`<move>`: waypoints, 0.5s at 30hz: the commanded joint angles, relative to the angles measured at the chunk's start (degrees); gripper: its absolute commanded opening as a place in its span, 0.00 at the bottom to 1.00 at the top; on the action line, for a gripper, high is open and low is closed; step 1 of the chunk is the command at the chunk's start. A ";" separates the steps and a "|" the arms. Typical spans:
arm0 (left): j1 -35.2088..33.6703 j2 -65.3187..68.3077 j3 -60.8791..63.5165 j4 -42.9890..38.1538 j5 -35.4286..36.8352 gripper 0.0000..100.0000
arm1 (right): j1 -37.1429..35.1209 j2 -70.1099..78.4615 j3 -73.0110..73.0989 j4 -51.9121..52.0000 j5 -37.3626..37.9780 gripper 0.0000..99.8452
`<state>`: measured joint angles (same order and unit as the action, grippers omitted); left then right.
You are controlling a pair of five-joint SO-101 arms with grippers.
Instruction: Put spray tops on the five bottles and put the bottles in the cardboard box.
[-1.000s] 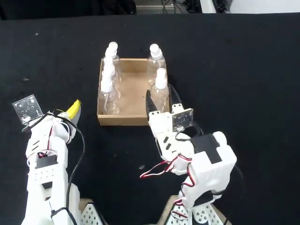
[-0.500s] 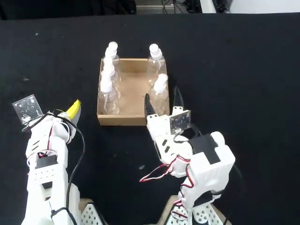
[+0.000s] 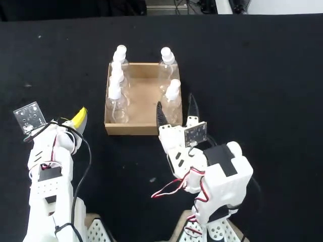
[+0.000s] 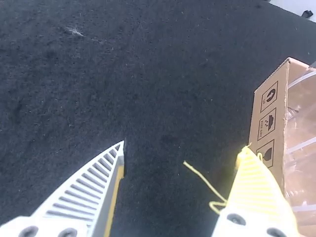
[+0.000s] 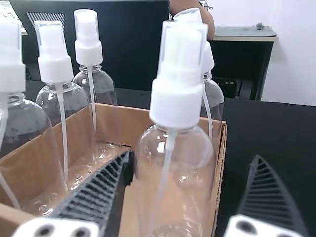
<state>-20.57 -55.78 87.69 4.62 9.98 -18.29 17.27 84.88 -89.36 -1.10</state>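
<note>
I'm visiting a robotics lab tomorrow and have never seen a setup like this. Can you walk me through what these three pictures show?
These are two small robot arms side by side at a black table, each ending in a two-fingered gripper. The high view looks down from a fixed camera. The other two views come from a camera on each arm's wrist, looking out along its fingers. On the table stands a cardboard box with five clear bottles in it, all with white spray tops on. The right gripper is open, with one black finger on each side of the nearest bottle, which stands in the box's near right corner. It grips nothing. The left gripper is open too, over bare table beside the box, and holds nothing.
</note>
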 commanded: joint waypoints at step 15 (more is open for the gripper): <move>0.57 -0.79 -0.84 -1.32 0.09 0.31 | -1.05 -0.92 2.59 -5.63 0.26 0.39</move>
<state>-20.57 -55.78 87.69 4.62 9.98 -18.29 17.27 86.20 -90.95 -1.10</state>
